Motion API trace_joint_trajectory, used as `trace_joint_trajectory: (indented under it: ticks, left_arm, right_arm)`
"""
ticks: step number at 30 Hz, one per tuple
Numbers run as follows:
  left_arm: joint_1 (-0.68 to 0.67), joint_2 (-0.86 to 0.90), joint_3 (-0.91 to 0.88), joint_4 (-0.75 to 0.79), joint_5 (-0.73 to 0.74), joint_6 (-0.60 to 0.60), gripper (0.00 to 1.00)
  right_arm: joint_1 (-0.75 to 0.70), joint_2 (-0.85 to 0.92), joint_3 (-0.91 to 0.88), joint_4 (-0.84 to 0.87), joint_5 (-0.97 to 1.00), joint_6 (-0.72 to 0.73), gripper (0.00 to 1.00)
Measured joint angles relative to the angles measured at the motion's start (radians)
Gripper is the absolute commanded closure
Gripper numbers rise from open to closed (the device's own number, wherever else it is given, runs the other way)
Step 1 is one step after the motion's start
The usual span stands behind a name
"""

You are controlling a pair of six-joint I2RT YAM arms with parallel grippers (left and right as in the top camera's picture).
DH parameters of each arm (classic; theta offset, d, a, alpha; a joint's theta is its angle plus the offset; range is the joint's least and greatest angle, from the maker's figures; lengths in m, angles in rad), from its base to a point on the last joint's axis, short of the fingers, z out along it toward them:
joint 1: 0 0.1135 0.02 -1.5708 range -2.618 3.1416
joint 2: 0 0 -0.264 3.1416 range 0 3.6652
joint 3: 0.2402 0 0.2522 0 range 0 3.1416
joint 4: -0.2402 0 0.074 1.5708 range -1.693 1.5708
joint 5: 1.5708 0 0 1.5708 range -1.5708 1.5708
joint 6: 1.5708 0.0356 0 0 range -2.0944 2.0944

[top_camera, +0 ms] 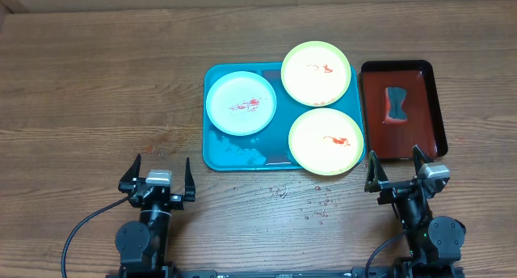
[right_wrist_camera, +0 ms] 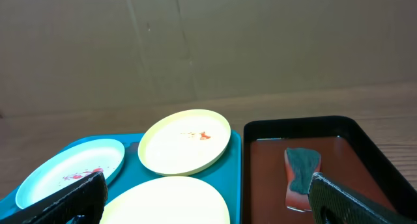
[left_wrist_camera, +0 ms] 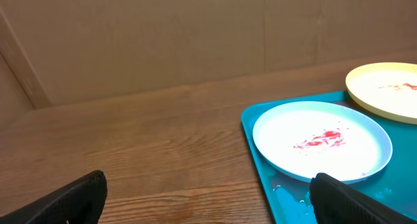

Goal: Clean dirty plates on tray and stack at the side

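Left claw [top_camera: 161, 162] and right claw [top_camera: 394, 157] gape wide, empty, at the front edge of the bench [top_camera: 81, 108]. Three smeared plates [top_camera: 241, 103] hide most of the teal tray [top_camera: 234, 158], covering its right corners.

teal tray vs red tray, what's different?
The teal tray is larger than the red tray. The teal tray carries three smeared plates; the red tray holds only a sponge. The red tray has a black rim; the teal tray is one colour. Both are rectangular with rounded corners, side by side.
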Motion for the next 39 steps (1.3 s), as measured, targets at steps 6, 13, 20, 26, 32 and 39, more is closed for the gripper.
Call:
trace_joint_trajectory:
  ticks: [6,13,20,26,32,39]
  left_arm:
    - [0.0,0.0,0.0,0.0,0.0,0.008,0.0]
    - [0.0,0.0,0.0,0.0,0.0,0.011,0.0]
    - [0.0,0.0,0.0,0.007,0.051,-0.043,0.0]
    - [0.0,0.002,0.024,-0.044,0.109,-0.062,0.0]
    - [0.0,0.14,0.175,-0.14,0.141,-0.063,0.0]
    - [0.0,0.5,0.49,-0.186,0.204,-0.068,0.0]
  right_arm:
    - [0.0,0.0,0.0,0.0,0.0,0.0,0.0]
    - [0.0,0.0,0.0,0.0,0.0,-0.001,0.0]
    - [0.0,0.0,0.0,0.003,-0.017,0.003,0.0]
    - [0.0,0.0,0.0,0.011,-0.09,0.003,0.0]
    - [0.0,0.044,0.064,0.001,-0.143,0.015,0.0]
    - [0.0,0.268,0.312,-0.117,-0.169,0.026,0.0]
